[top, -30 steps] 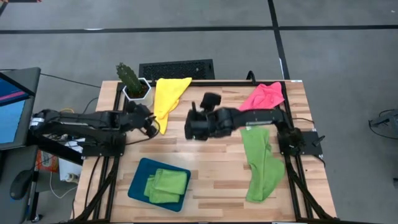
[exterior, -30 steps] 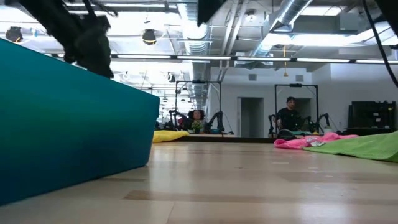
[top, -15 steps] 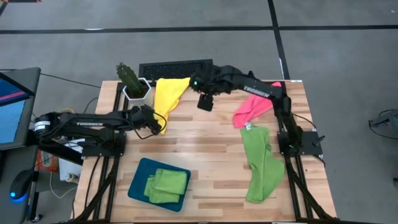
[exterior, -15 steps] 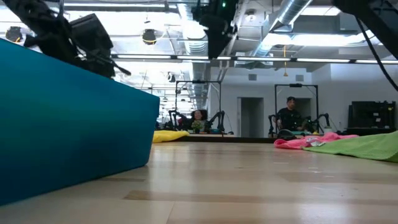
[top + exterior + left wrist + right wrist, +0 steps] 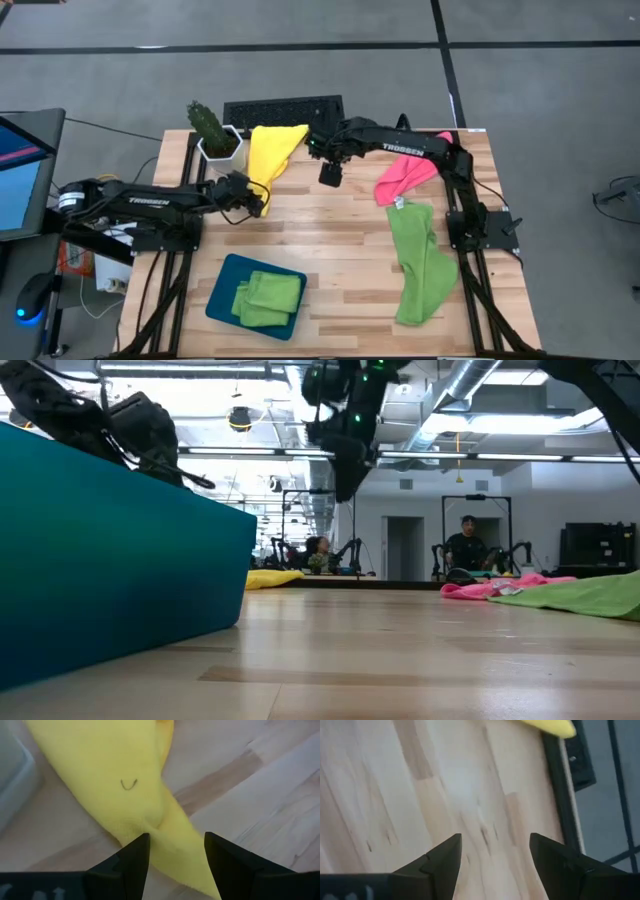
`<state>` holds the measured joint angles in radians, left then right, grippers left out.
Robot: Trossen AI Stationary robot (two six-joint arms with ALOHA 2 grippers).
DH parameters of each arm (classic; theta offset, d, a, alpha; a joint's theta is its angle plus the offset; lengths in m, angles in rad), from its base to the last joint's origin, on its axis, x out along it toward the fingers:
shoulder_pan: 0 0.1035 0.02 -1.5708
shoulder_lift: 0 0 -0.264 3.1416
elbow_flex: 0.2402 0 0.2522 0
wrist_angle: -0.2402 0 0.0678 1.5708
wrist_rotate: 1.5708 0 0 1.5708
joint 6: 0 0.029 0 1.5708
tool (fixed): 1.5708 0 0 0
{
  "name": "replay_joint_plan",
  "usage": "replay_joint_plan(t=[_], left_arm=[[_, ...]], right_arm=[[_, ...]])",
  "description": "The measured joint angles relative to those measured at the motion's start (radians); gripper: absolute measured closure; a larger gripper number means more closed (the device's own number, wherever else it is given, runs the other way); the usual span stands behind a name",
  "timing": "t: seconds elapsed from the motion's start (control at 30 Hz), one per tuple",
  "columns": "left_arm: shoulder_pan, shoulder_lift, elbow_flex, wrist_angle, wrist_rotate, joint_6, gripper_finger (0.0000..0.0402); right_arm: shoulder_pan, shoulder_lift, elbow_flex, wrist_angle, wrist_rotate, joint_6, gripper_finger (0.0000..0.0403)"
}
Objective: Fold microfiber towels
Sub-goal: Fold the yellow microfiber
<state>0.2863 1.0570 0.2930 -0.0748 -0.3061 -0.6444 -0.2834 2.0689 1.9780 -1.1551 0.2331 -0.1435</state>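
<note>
The yellow towel (image 5: 270, 155) lies crumpled at the far left of the table, narrowing toward its near end. My left gripper (image 5: 258, 200) is low at that near end, open, one finger on each side of the towel's narrow tip (image 5: 172, 847). My right gripper (image 5: 318, 150) hangs open above bare wood near the table's far edge, just right of the yellow towel's far corner (image 5: 550, 726). A pink towel (image 5: 410, 165) and a lime green towel (image 5: 420, 260) lie loose on the right. Folded green towels (image 5: 265, 298) rest on a teal tray (image 5: 222, 290). My left gripper stands astride the yellow towel's narrow near end (image 5: 165, 827), its fingers slanting down from the table's left. Whether the fingers (image 5: 137, 852) touch the cloth I cannot tell. The towel lies flat on the table.
A potted cactus (image 5: 212, 130) stands at the far left corner, close to the yellow towel. A black keyboard (image 5: 283, 110) lies just beyond the far edge. Bare wood spans the table's middle (image 5: 330, 240). People sit in the room beyond (image 5: 465, 545).
My right gripper has swung from the table's middle to the far edge, toward the yellow towel's far corner, and come lower in the last second. My left gripper has come down and slightly right to the towel's near end. The towels have not moved.
</note>
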Motion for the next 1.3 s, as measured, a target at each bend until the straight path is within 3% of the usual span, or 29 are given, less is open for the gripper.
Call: replay_joint_plan(t=[0.2,0.3,0.4,0.47,0.67,0.87,1.13,1.3], left_arm=[[0.000,0.129,-0.002,0.073,0.036,-0.033,0.0244],[0.000,0.177,0.005,0.157,0.062,-0.029,0.0293],[0.000,0.200,0.031,0.213,0.067,0.005,0.0369],[0.000,0.198,0.055,0.222,0.074,0.013,0.0390],[-0.009,0.173,0.198,0.223,0.125,0.083,0.0399],[-0.015,0.166,0.391,0.104,0.122,0.201,0.0401],[-0.004,0.170,0.636,-0.124,0.004,0.375,0.0401],[0.006,0.170,0.728,-0.216,-0.013,0.415,0.0401]], right_arm=[[0.000,-0.098,-0.239,0.286,-0.005,-0.041,0.0143],[-0.003,-0.172,-0.349,0.401,-0.007,-0.037,0.0143],[-0.007,-0.250,-0.451,0.504,-0.006,-0.026,0.0143],[-0.009,-0.297,-0.518,0.567,-0.006,-0.025,0.0143],[-0.015,-0.415,-0.712,0.796,-0.091,-0.049,0.0143],[-0.002,-0.430,-0.841,0.963,-0.131,-0.048,0.0143],[0.086,-0.435,-0.926,1.142,-0.131,-0.109,0.0143],[0.112,-0.415,-0.925,1.204,-0.128,-0.178,0.0143]])
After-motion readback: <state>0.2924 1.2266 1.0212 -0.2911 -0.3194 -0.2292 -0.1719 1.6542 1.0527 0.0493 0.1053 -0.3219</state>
